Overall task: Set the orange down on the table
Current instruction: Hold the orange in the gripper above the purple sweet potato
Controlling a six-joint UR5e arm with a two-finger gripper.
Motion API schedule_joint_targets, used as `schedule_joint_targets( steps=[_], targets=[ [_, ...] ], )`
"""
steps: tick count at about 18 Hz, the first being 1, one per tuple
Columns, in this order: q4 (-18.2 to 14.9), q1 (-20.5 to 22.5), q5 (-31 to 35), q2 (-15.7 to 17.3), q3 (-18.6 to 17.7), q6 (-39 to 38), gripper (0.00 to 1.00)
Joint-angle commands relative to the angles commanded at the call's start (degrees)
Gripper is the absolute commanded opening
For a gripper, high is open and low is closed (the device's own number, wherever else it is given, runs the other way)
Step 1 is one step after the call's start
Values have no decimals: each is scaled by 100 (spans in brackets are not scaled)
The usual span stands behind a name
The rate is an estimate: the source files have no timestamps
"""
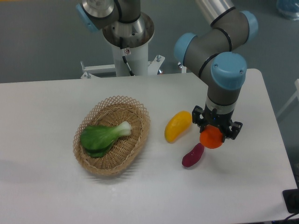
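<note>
The orange (pixel 212 138) is a small bright-orange ball held between the black fingers of my gripper (pixel 216 135), which is shut on it. It hangs well above the white table (pixel 154 196), right of centre; it does not touch the surface. The gripper body hides the fruit's top. The arm's grey and blue wrist rises straight above it.
A purple oblong item (pixel 192 155) lies just left of and below the orange, and a yellow elongated fruit (pixel 177 126) lies further left. A wicker basket (pixel 135 144) holding a green leafy vegetable (pixel 102 137) stands at the left. The robot base (pixel 127 35) is at the back edge.
</note>
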Motion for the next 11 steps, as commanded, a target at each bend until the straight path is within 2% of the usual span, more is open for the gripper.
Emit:
schedule_joint_targets(
  steps=[7,11],
  targets=[
    [9,-26,0,-9,-18,0,30],
    [17,-245,149,-123,-26,-122,30]
  ],
)
